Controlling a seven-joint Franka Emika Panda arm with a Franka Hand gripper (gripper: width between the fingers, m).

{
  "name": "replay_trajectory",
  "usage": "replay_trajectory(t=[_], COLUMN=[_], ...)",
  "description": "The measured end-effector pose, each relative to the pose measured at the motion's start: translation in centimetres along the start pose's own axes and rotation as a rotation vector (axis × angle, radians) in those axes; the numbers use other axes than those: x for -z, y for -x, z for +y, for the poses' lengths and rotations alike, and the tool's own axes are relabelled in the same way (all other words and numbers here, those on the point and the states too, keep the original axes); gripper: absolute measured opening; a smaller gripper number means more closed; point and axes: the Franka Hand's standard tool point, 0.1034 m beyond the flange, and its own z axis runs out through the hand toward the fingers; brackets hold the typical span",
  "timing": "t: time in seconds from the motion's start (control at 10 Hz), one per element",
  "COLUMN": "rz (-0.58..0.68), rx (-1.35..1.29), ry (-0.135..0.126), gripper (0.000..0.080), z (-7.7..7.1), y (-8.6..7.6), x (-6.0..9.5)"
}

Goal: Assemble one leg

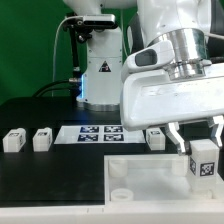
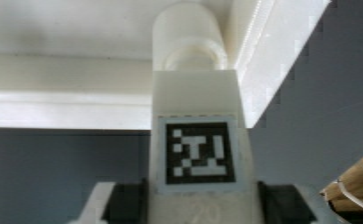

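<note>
My gripper (image 1: pixel 200 150) is shut on a white leg (image 1: pixel 203 160) with a black-and-white tag and holds it upright over the right part of the large white panel (image 1: pixel 150 178). In the wrist view the leg (image 2: pixel 199 130) runs out from between my black fingertips (image 2: pixel 133 205), its rounded far end close to the panel's white edge (image 2: pixel 89 85). Three more legs lie on the table: two at the exterior view's left (image 1: pixel 13 141) (image 1: pixel 42 139) and one (image 1: pixel 155 138) just behind the panel.
The marker board (image 1: pixel 98 133) lies flat behind the panel. The arm's white base (image 1: pixel 100 70) stands at the back. A round corner socket (image 1: pixel 119 171) shows on the panel's near left part. A brownish thing (image 2: pixel 359 180) shows at the wrist view's edge.
</note>
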Motion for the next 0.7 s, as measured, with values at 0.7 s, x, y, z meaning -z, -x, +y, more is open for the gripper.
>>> replay_trajectory(t=[0.7], rz=[0.000], rx=[0.002], ry=[0.000], gripper=[0.0648], z=[0.01], y=[0.01], x=[-0.01])
